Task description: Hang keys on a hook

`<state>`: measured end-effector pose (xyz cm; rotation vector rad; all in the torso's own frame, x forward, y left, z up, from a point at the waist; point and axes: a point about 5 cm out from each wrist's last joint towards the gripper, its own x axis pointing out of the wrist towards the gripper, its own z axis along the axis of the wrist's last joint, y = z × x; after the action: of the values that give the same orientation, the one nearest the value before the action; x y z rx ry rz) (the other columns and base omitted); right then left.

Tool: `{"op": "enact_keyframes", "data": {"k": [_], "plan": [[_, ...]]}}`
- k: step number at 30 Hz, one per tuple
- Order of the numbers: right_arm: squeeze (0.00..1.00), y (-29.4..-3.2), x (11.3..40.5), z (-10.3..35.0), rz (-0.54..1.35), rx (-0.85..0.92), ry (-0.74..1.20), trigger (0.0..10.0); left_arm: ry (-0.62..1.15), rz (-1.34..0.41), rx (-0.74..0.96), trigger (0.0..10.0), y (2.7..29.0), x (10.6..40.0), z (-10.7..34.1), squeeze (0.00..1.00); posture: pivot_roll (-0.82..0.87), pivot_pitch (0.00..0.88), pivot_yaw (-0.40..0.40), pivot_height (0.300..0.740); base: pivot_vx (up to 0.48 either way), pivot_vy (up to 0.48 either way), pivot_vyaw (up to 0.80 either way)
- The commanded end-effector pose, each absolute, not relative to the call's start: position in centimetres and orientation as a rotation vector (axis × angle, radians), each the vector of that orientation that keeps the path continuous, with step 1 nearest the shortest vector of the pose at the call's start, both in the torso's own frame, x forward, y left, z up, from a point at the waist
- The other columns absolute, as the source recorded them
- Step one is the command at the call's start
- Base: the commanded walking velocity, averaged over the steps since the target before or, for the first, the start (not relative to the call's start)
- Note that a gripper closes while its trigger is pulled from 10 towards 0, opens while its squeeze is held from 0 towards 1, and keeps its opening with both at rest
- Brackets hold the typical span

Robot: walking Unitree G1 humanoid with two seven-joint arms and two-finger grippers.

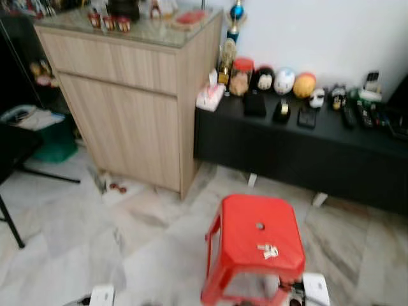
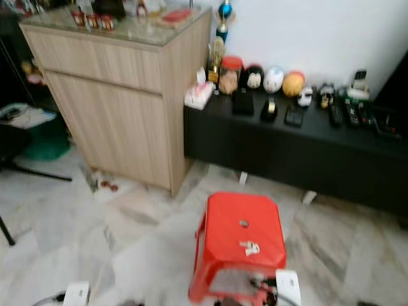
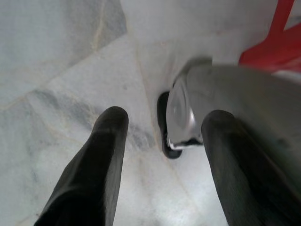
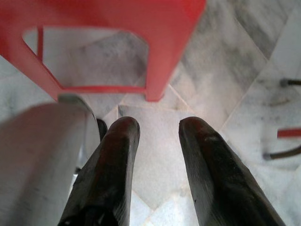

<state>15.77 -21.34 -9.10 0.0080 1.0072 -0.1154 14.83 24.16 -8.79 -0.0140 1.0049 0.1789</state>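
Observation:
A small bunch of keys (image 1: 268,251) lies on top of a red plastic stool (image 1: 255,245) standing on the marble floor in front of me. The same keys (image 2: 249,248) sit near the stool's front edge. My left gripper (image 3: 162,136) hangs low over the floor, open with nothing between its fingers. My right gripper (image 4: 157,136) also hangs low beside the red stool (image 4: 117,28), open and holding nothing. I cannot make out any hook.
A tall wooden cabinet (image 1: 134,95) stands at the back left. A low black bench (image 1: 306,140) along the white wall carries jars, figurines and remotes. A green bin (image 1: 54,140) and dark furniture legs (image 1: 13,223) are at the far left.

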Motion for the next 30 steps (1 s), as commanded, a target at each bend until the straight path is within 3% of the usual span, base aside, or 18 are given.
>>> {"op": "enact_keyframes", "data": {"k": [1,30], "plan": [[0.0,-21.59,15.66,-9.09,-0.129,0.01,1.007,10.0,1.006,0.177,-0.029,10.0,23.82,14.79,-8.9,0.0,0.01,0.01,-0.088,0.639,0.0,0.0,0.0],[0.0,-21.75,16.12,-8.76,-0.169,0.028,0.943,10.0,0.94,0.238,-0.005,10.0,24.15,15.28,-8.52,0.0,0.01,0.03,-0.095,0.639,0.0,0.0,0.0]]}}
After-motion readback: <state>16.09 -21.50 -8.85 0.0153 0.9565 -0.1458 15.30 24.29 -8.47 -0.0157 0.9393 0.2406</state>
